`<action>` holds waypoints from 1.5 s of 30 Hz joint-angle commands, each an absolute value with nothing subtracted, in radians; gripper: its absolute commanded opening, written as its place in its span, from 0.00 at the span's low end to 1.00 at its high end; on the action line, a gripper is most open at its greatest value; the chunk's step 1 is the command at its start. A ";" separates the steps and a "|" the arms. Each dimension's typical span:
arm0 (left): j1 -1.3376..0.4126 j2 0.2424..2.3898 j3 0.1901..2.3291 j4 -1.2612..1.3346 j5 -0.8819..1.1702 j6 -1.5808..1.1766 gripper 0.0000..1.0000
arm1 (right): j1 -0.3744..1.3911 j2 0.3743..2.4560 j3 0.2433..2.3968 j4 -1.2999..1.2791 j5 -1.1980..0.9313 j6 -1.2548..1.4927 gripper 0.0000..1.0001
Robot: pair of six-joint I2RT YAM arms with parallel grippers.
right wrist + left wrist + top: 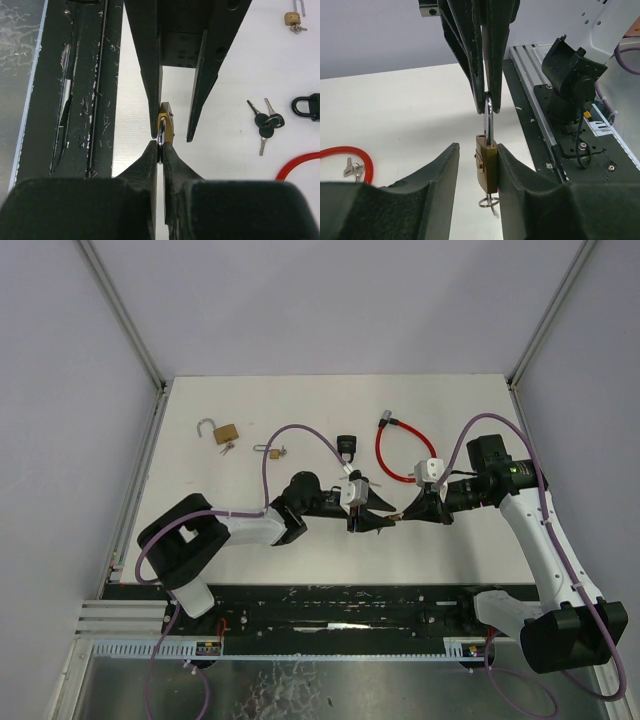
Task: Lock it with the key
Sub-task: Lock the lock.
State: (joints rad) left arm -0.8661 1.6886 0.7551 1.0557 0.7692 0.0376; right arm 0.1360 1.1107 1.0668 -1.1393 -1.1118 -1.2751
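The small brass padlock [487, 162] hangs in the air above the white table [395, 110], close to the near edge and between the two arms. The right gripper [160, 150] has its jaws pinched narrow on the steel shackle [489, 117] and carries the lock by it. The left gripper [477, 152] sits around the brass body with its jaws partly apart. One finger [510, 172] touches the body and the other stands clear of it, so we judge that this side has no firm hold yet.

A key ring [488, 202] dangles from the underside of the body, so we take it that a key sits in the keyhole. We see the shackle edge-on and cannot tell whether it is pressed home.

By our reading, the lock is picked up and presented. Gripping the body, seating the shackle and turning the key are all left to do.

Farther back lie black-headed keys [265, 125], a black padlock [347, 446], a red cable lock [395, 450] and an open brass padlock [222, 430].
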 commanded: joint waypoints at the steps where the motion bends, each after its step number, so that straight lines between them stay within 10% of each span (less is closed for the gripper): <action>1: -0.866 1.701 0.793 1.057 0.771 0.055 0.32 | 0.129 1.098 1.109 -1.141 -1.179 -1.244 0.00; 22: -0.877 1.707 0.824 0.955 0.736 0.110 0.27 | 0.104 1.080 1.114 -1.103 -1.184 -1.189 0.00; 31: -0.878 1.708 0.839 0.928 0.751 0.115 0.01 | 0.103 1.089 1.104 -1.095 -1.185 -1.180 0.00; 45: -0.880 1.684 0.792 1.013 0.749 0.137 0.00 | 0.146 1.171 1.035 -1.022 -1.157 -1.137 0.00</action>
